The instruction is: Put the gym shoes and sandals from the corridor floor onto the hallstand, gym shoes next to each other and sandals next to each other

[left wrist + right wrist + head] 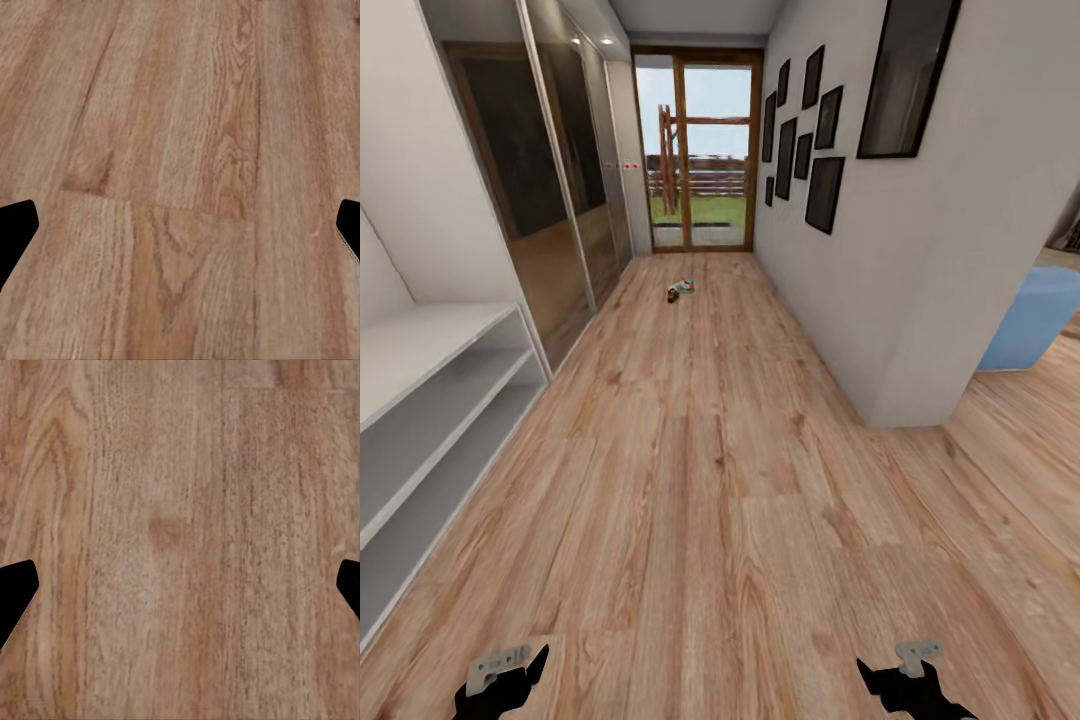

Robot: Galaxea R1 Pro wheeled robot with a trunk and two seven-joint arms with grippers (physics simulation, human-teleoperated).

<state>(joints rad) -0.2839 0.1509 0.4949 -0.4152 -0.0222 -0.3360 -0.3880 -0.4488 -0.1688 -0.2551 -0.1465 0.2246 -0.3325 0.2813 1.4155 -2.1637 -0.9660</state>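
Plainly an approach step: the corridor floor [710, 450] runs ahead, the hallstand [430, 420] along its left edge, and a small cluster of footwear [680, 290], too small to sort, lies near the far glass door [695, 150]. Left gripper [510, 680] and right gripper [905, 680] hang spread and empty. Next, drive forward.

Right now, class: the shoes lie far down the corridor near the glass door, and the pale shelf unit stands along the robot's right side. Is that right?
Not quite. The head view shows the pale shelf unit on the robot's left side. The shoes do lie far down the corridor near the glass door.
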